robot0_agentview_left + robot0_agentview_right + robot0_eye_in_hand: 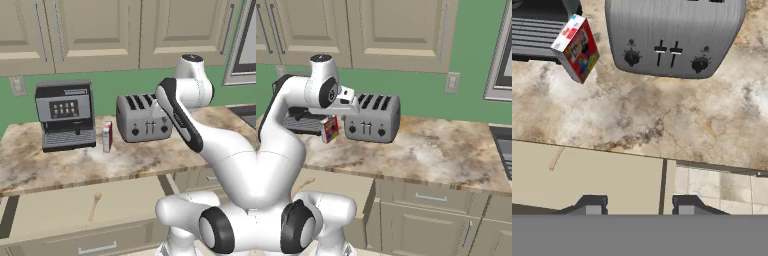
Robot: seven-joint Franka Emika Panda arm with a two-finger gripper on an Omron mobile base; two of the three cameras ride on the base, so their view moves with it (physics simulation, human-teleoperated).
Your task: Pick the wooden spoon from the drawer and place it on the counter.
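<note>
Tool (633, 204) hangs with tips spread apart and empty above the open drawer (55, 207), where the light, stiff wooden spoon (94, 206) wants a mid-handle pinch.

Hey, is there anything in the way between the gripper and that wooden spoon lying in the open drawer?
Nothing visible is. The wooden spoon lies alone on the bare floor of the open drawer, uncovered from above. In the hand view the gripper looks down with open space between it and the spoon. The small box and toaster stand back on the counter.
</note>
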